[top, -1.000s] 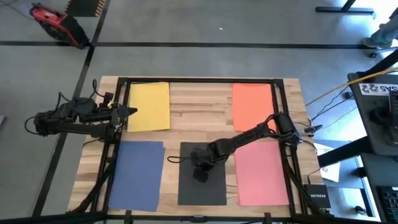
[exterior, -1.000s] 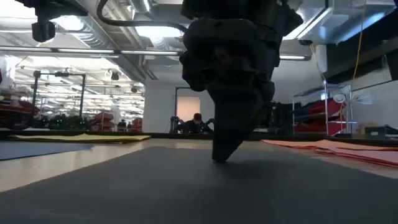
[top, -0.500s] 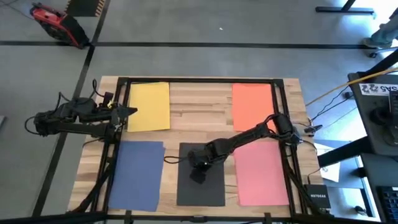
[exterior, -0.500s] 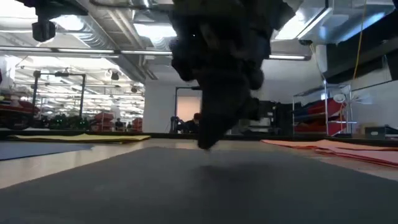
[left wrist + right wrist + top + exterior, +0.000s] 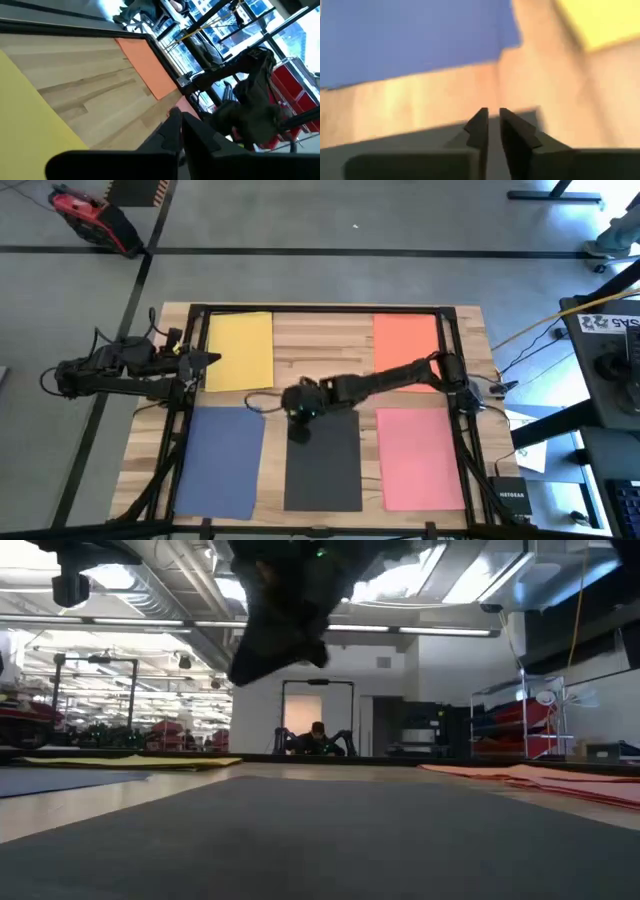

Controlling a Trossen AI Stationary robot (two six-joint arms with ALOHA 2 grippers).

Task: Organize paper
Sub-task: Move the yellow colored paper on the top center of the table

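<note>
A: Where does the paper lie?

B: Five sheets, flat on the table (image 5: 320, 345). The dark grey sheet (image 5: 323, 465) is in the middle of the near row, with the blue sheet (image 5: 220, 460) on its left and the pink sheet (image 5: 420, 457) on its right. The yellow sheet (image 5: 240, 350) and the orange sheet (image 5: 405, 345) sit at the far corners, well apart from each other. None of them overlap.

A: And the arms?

B: The right pincer (image 5: 300, 405) hangs above the far edge of the dark grey sheet. In the low view it is clear of the surface, up off the paper. Its wrist camera shows the fingers (image 5: 481, 131) nearly together with only a thin slit between them, and nothing clamped in it. The left pincer (image 5: 212, 360) waits at the left edge of the yellow sheet, its fingers likewise close together and empty.

A: Which step is this, would you say?

B: I judge it a pause between sheets: the dark one looks squared in its row, the pincer lifted off it. Whether the layout is meant to be a grid or a stack, I cannot tell.

A: What would the next move need?

B: Probably a light press on a sheet, sliding it flat without creasing, since thin paper offers no edge to pinch.
</note>
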